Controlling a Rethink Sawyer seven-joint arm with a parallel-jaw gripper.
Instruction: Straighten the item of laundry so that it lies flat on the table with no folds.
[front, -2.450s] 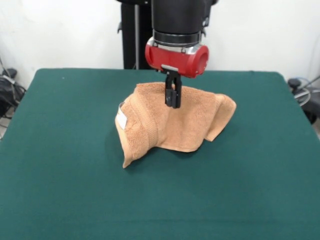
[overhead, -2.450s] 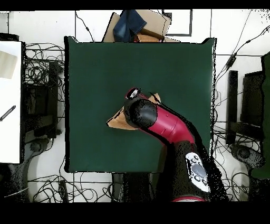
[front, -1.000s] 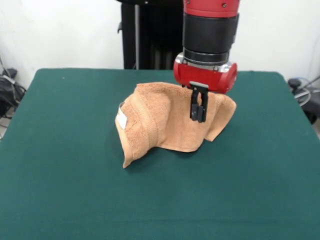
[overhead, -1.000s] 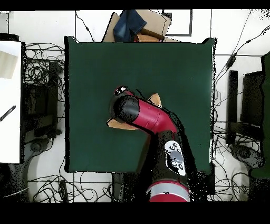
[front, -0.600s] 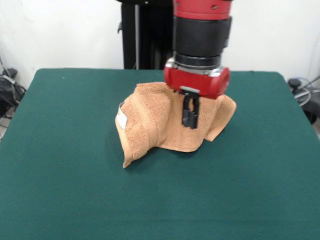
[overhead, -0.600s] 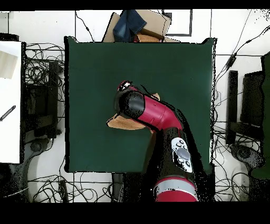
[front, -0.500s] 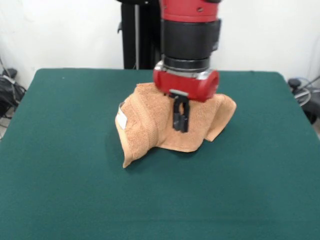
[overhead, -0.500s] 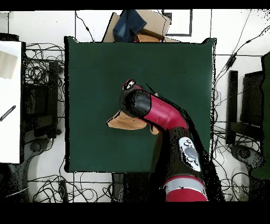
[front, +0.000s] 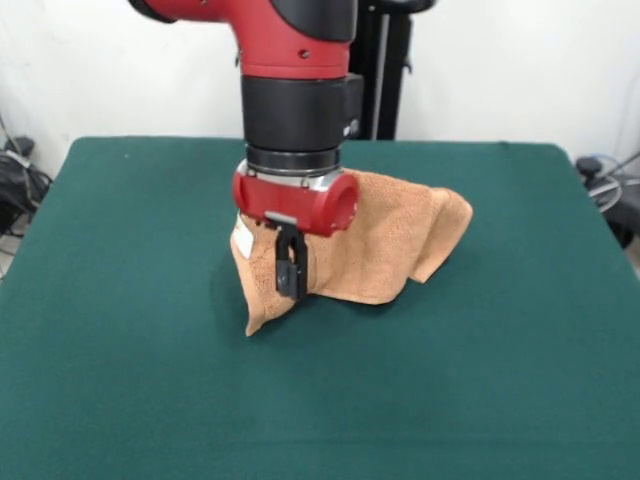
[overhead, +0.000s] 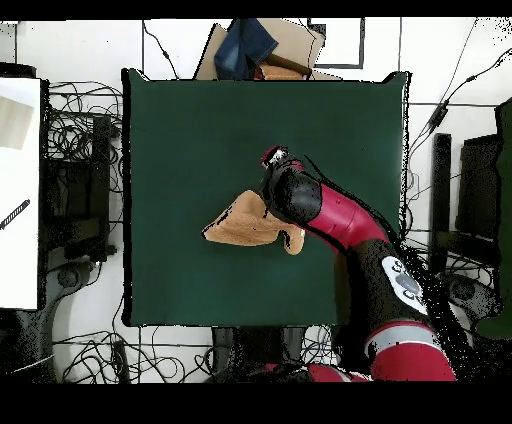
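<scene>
The towel (front: 385, 235) sits bunched and folded near the middle of the green table (front: 120, 380), its nearest corner touching the felt. The gripper (front: 290, 272) hangs clenched, its 2 fingers together, in front of the towel's label-side fold, holding nothing visible.

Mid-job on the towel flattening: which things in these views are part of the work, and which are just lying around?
Part of the job:
- towel, bunched up with folds
- table, green top
- gripper, low in front of the towel's left fold

Just lying about:
- cardboard box with blue cloth, beyond the table's edge
- cables on the floor
</scene>
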